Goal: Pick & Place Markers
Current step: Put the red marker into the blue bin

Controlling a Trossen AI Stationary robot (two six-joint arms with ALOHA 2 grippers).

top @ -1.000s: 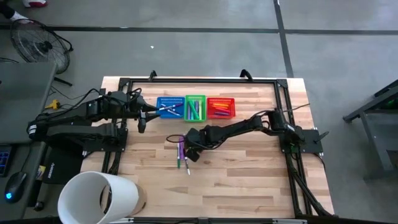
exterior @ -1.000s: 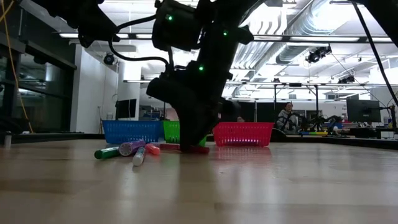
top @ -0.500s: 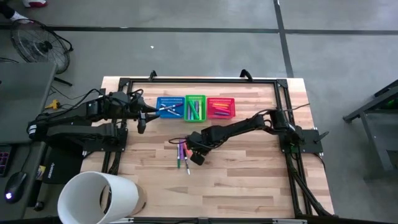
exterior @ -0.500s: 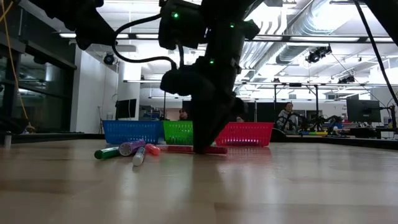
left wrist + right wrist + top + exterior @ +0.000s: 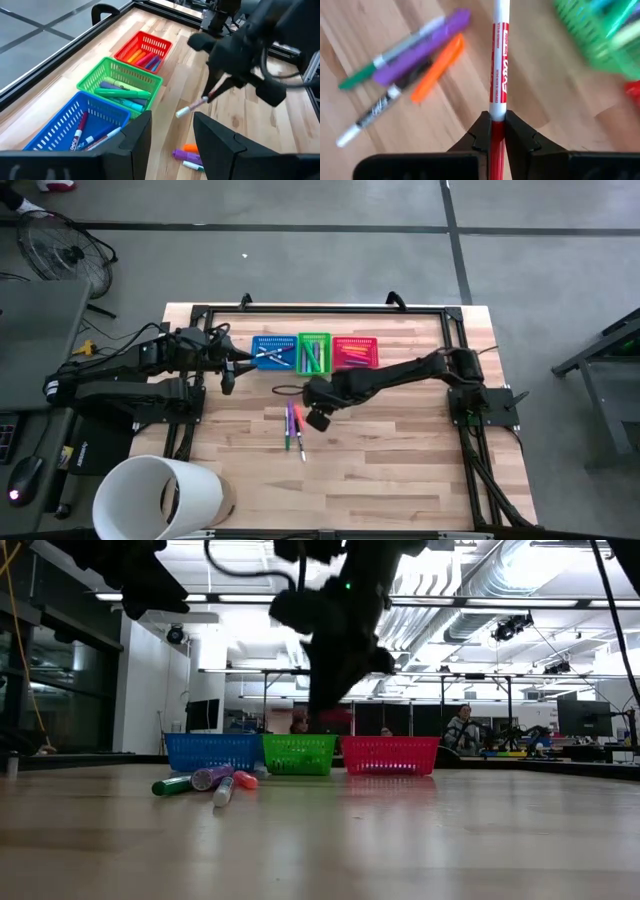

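My right gripper point(image 5: 493, 120) hangs above the table's middle point(image 5: 306, 394), shut on a red-and-white marker point(image 5: 498, 60). Below it several loose markers lie flat on the wood: a purple one point(image 5: 425, 47), an orange one point(image 5: 438, 67), a green one point(image 5: 357, 80) and a white-and-black one point(image 5: 370, 117). At the far side stand a blue basket point(image 5: 273, 352), a green basket point(image 5: 314, 352) and a red basket point(image 5: 355, 352), each with markers in it. My left gripper point(image 5: 172, 135) waits open near the blue basket, with nothing between its fingers. My right gripper pinches the marker's barrel near its red end point(image 5: 492, 126) between its two fingers. It comes slanting down from the table's right. The marker runs on ahead along the fingers, its white tip point(image 5: 182, 111) lowest, lifted clear of the table.
A large white tub point(image 5: 155, 498) stands at the near left corner. A black frame point(image 5: 320, 310) runs along the table's far edge and sides. Bare wood lies near and right of the loose markers point(image 5: 400, 460).
My right gripper has risen from the table and gone a little toward the far edge, keeping its hold on the red-and-white marker. The marker, which lay on the wood beside the others, now hangs clear above them. The loose markers have stayed in place.
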